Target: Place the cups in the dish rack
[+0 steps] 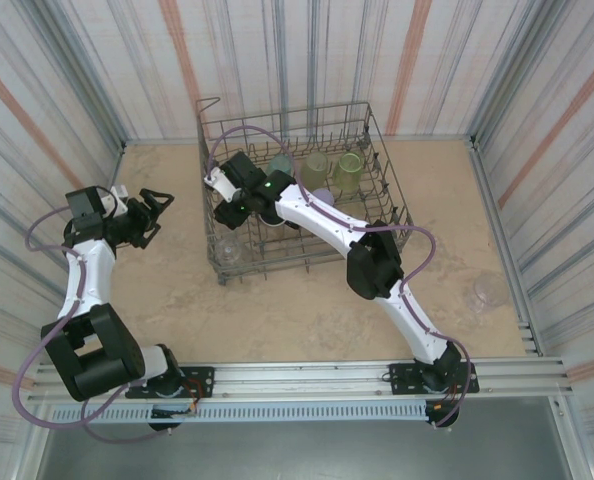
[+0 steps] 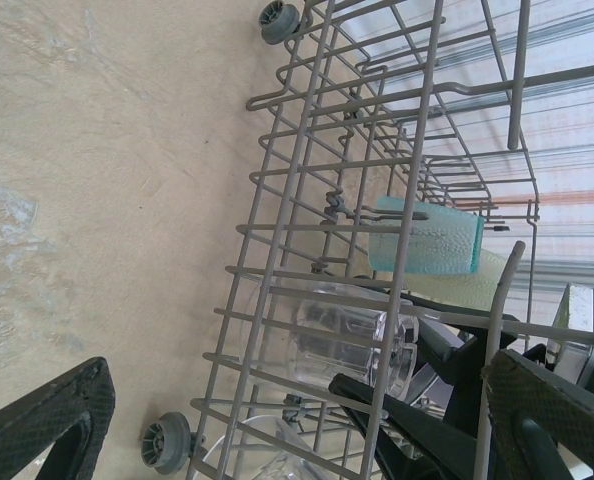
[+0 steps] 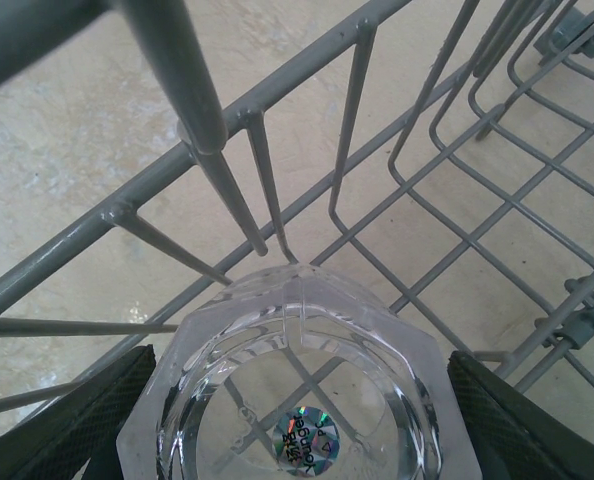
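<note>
Cups: clear tumbler [image 3: 297, 400] held in the right hand; its stickered base faces the wrist camera and its mouth points away, toward the rack floor
Right hand [image 1: 232, 200]: narrowed onto the clear tumbler, one pad on either side; it is reaching into the near-left part of the rack
Left hand [image 1: 157, 212]: spread wide and holding nothing; over the tabletop [image 1: 277, 310] near the rack's left wall, apart from it
Dish rack [image 1: 395, 200]: grey wire, mid tabletop; green tumblers [image 1: 349, 170] and a teal tumbler [image 1: 280, 163] sit along the far side; a second clear tumbler [image 1: 227, 250] sits in the near-left corner
Stray cup: clear cup [image 1: 487, 290] on the tabletop right of the rack, well apart from it; not yet loaded
Step, as judged: setting the held tumbler down among the tines; I cannot tell whether it is seated yet
Risk 1: an upright tine [image 3: 192, 90] stands just beside the tumbler's far edge; if the rim catches it on the way down, the tumbler may twist in the pads
Risk 2: faceted, glossy walls give a poor grip; a slip would drop the tumbler onto the wires
Risk 3: letting go while it leans would tip it toward the corner tumbler
Risk 4: wire walls sit close around the right hand; pulling out at a slant could snag and drag the rack
</note>
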Motion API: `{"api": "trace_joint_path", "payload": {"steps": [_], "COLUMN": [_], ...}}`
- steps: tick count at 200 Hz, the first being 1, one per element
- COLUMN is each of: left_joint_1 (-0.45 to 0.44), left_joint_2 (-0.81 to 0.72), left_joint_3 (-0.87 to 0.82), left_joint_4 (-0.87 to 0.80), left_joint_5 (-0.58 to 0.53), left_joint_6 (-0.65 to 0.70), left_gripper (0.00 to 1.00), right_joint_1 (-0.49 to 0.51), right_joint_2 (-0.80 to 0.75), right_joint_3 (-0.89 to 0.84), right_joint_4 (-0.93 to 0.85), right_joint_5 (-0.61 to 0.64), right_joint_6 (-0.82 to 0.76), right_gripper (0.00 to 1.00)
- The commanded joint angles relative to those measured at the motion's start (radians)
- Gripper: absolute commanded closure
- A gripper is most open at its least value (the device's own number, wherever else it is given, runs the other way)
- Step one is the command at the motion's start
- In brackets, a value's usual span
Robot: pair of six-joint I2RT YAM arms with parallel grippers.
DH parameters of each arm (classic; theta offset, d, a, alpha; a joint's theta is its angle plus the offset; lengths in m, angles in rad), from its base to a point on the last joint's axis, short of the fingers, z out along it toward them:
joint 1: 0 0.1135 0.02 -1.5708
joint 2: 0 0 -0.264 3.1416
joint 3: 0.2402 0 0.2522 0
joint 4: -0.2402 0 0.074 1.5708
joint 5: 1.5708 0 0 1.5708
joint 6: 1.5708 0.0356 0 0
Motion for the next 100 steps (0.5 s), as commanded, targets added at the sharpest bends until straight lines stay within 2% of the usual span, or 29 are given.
{"api": "trace_joint_path", "payload": {"steps": [1,37,59,77,100], "left_joint_1": [0.009,0.011,0.009,0.01,0.011], "left_joint_2": [-0.014,-0.012,-0.013,-0.011,-0.011], "left_joint_3": [-0.011,-0.014,-0.014,-0.014,-0.017], "left_joint_4": [0.006,0.006,0.009,0.01,0.012], "left_joint_5": [0.03,0.032,0.032,0.032,0.033], "left_joint_6": [-0.004,-0.005,-0.007,-0.009,-0.01], "left_gripper": [0.01,0.01,0.01,0.01,0.01], "right_joint_1": [0.03,0.048,0.056,0.058,0.054], "right_joint_2": [0.002,0.019,0.033,0.04,0.037], "right_joint_3": [0.019,0.02,0.031,0.042,0.042], "right_joint_4": [-0.051,-0.1,-0.131,-0.156,-0.162], "right_joint_5": [0.0,0.082,0.13,0.157,0.131], "right_joint_6": [-0.005,-0.031,-0.035,-0.026,-0.002], "right_gripper": [0.38,0.36,0.3,0.18,0.11]}}
